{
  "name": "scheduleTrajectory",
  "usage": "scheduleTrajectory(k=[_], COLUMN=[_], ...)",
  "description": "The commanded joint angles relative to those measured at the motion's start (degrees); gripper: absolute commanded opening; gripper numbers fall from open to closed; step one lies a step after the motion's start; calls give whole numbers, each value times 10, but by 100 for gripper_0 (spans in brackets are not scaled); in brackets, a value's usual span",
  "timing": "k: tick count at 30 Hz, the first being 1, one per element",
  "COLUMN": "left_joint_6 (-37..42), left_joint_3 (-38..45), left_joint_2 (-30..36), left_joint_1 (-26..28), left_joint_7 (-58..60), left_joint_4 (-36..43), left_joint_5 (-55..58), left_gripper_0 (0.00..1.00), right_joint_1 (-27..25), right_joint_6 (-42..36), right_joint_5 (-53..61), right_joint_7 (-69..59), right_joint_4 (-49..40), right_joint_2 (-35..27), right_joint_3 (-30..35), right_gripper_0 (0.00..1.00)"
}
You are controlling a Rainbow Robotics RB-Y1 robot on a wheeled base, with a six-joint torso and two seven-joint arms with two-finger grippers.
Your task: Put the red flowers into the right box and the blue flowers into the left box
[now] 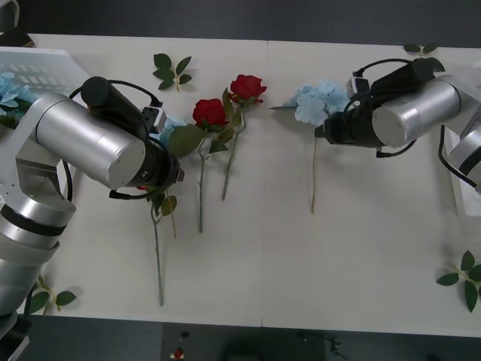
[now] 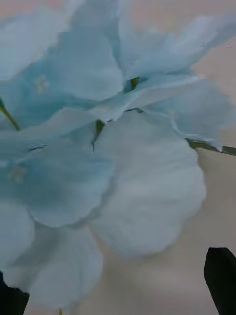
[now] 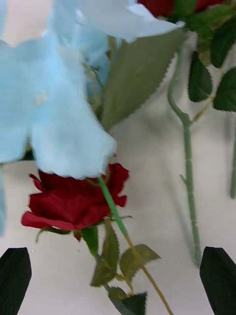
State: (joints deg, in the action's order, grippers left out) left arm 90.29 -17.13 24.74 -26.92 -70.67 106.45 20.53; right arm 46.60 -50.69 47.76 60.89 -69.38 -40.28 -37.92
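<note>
Two red flowers [image 1: 209, 113] [image 1: 246, 86] lie at the table's middle. A third red flower [image 3: 73, 202] lies under my left arm, its stem [image 1: 158, 256] trailing toward the front edge. My left gripper [image 3: 115, 280] hovers open just above this rose, beside a blue flower [image 3: 54, 108] that partly overlaps it. My right gripper [image 2: 115, 290] hangs open over another blue flower [image 2: 98, 162] [image 1: 316, 103] at the back right. The slotted left box [image 1: 34, 68] at the back left holds a blue flower [image 1: 7, 94]. The right box [image 1: 453, 188] peeks in at the right edge.
Loose green leaf sprigs lie at the back [image 1: 173, 71], the back right corner [image 1: 421, 49], the front right [image 1: 462, 278] and the front left [image 1: 46, 298]. Bare tabletop [image 1: 361, 256] stretches across the front right.
</note>
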Motion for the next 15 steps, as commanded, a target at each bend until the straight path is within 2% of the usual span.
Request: scheduleTrajectory(k=[1,10,15], left_joint_6=[-55,-245,-291], left_joint_3=[-15,-28,-38], left_joint_2=[1,1,1], left_joint_1=[-29,-35,-37], left_joint_7=[6,9,7], left_joint_4=[-25,-119,-160], left_joint_5=[-46,-77,-89], left_gripper_0=[100,100,100], right_joint_1=[12,39,57], right_joint_6=[-25,-15,2], right_joint_5=[-91,-140,-139], right_joint_7=[-82,-123,-124], right_joint_4=[-8,70,112], right_joint_2=[38,101,119], right_joint_3=[5,6,6], right_gripper_0=[100,100,100])
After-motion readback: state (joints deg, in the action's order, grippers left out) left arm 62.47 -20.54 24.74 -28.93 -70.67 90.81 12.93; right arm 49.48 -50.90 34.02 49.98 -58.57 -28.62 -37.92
